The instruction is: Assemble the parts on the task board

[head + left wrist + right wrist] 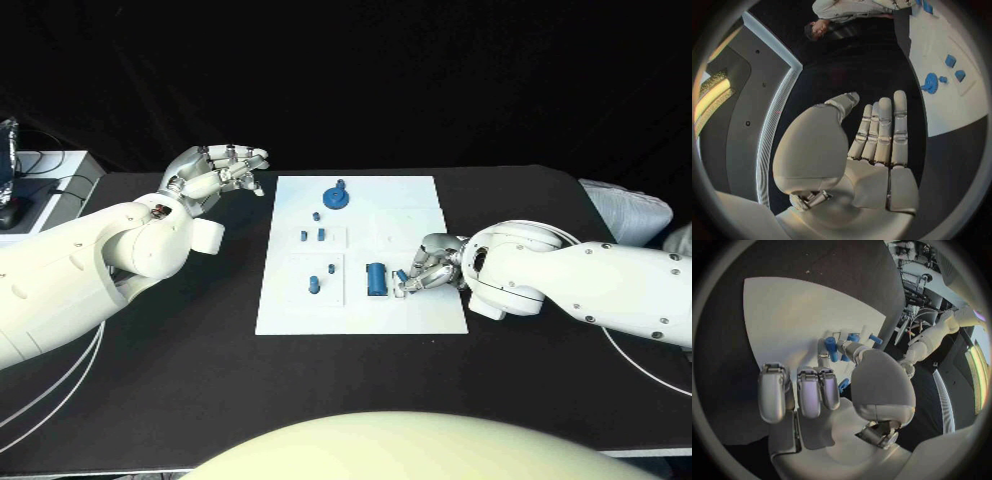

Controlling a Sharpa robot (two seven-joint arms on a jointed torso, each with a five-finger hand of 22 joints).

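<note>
Nearest, the right hand (428, 268) hovers over the white task board (389, 200) at mid-tabletop, fingers curled beside a blue cylinder part (376, 279); whether it grips anything cannot be told. Left hand (216, 172) hovers released, fingers apart, beside the board.

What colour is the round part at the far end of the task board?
Blue. The round part stands on the white task board; the head view shows it best.

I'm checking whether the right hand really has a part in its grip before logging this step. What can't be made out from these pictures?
- Head view: the right hand covers its own fingertips beside the blue cylinder; contact unclear.
- Right wrist view: the thumb hides a blue part low by the palm; grip unclear.
- Head view: small parts on the task board are too small to identify.
</note>
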